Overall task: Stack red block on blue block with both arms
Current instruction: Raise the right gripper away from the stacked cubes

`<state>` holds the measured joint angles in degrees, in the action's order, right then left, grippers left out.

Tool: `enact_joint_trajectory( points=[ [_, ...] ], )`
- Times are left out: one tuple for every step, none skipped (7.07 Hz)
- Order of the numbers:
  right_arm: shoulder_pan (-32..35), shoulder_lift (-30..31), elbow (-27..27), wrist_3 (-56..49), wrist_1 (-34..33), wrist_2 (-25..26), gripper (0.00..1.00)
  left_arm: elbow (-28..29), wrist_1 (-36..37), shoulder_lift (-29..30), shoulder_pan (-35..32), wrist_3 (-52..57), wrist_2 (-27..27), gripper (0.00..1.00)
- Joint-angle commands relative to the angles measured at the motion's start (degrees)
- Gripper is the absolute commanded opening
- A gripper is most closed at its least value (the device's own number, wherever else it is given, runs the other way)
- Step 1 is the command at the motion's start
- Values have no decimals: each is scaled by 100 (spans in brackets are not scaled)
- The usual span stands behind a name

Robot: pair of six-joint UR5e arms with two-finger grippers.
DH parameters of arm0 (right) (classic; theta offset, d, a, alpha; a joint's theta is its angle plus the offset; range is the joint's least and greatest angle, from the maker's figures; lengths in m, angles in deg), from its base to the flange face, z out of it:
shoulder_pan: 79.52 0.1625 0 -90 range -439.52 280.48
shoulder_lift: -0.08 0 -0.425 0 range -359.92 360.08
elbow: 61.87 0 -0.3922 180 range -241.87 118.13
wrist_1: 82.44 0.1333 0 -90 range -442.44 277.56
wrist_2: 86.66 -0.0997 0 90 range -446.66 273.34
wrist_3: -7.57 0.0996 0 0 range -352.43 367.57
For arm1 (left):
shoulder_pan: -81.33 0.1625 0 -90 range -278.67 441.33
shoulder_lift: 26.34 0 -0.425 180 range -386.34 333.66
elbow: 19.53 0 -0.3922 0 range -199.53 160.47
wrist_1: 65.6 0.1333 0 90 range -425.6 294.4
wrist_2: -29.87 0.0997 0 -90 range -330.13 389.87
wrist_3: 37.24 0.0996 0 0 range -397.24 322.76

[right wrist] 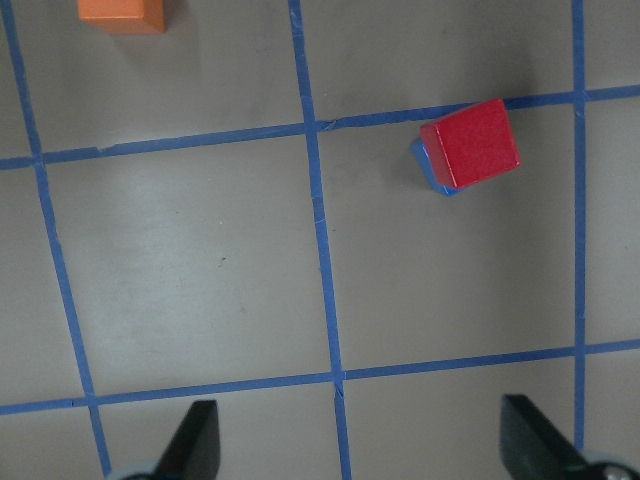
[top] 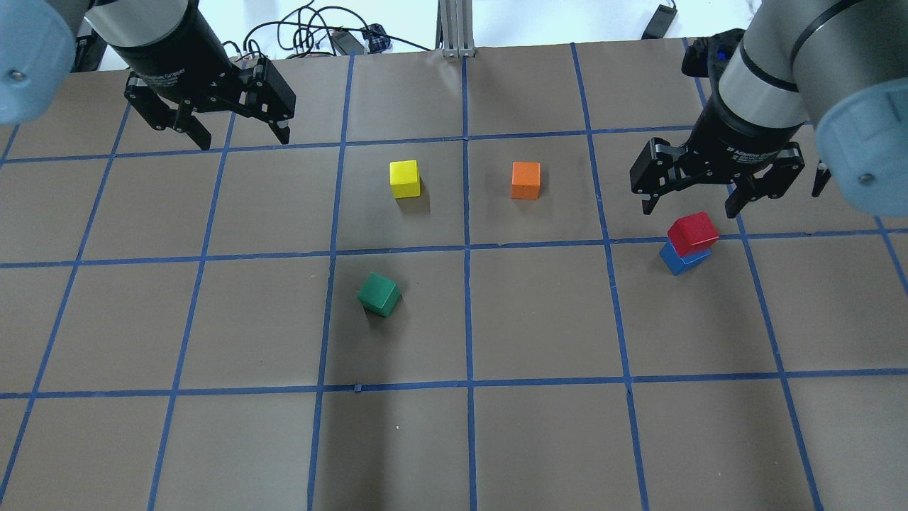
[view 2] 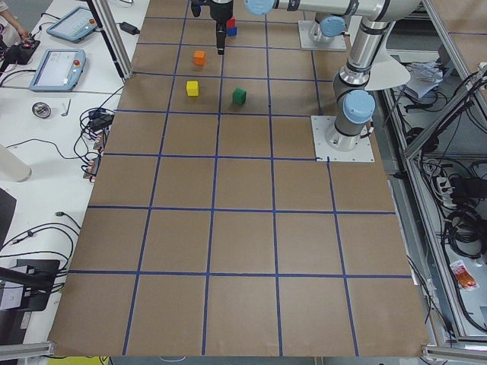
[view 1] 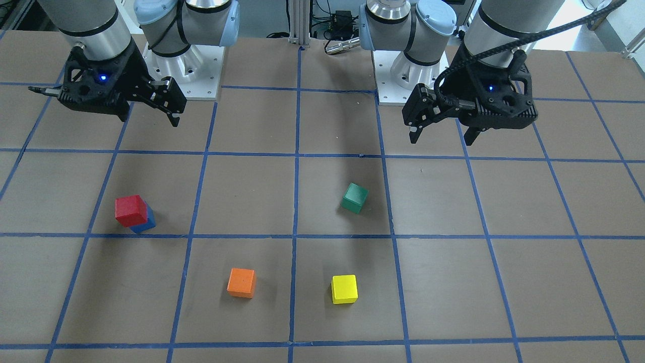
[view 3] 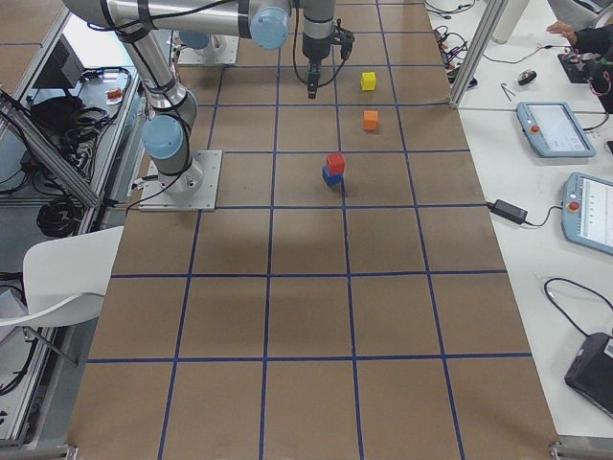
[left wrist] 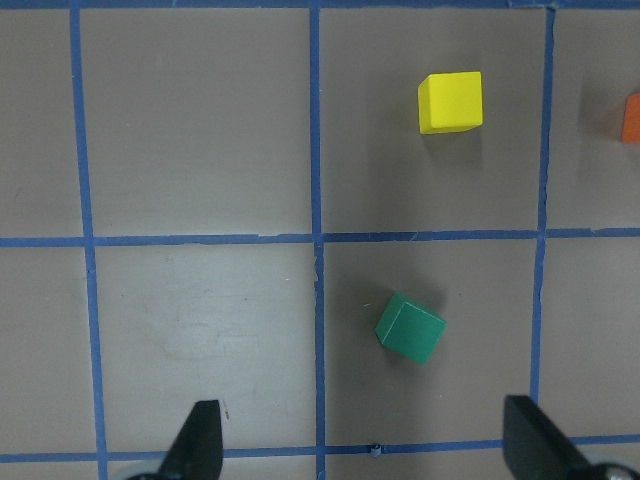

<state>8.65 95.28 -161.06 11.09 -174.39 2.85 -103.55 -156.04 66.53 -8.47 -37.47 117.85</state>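
The red block (view 1: 131, 210) sits on top of the blue block (view 1: 146, 223), slightly twisted and offset from it. The stack also shows in the overhead view, red block (top: 693, 233) over blue block (top: 679, 261), and in the right wrist view, red block (right wrist: 470, 143) covering most of the blue block (right wrist: 428, 172). My right gripper (top: 688, 211) is open and empty, raised above the table just short of the stack, touching neither block. My left gripper (top: 245, 142) is open and empty, raised over the far left of the table, well away from the stack.
A green block (top: 379, 294) lies turned at an angle near the table's middle. A yellow block (top: 404, 178) and an orange block (top: 526, 179) stand side by side farther out. The two arm bases (view 1: 186, 70) stand on the robot's side of the table.
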Motion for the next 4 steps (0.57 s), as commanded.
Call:
enact_joint_trajectory(
  points=[
    [78,-19,-38,0,19,-12,100,-1,0,-6,-3,-3,9,100],
    [78,-10,-39,0,11,-12,100,-1,0,-6,-3,-3,0,100],
    [78,-1,-39,0,2,-12,100,8,0,3,-3,-3,0,100],
    [78,-1,-39,0,-7,-29,100,8,0,3,-3,-3,0,100]
  ],
)
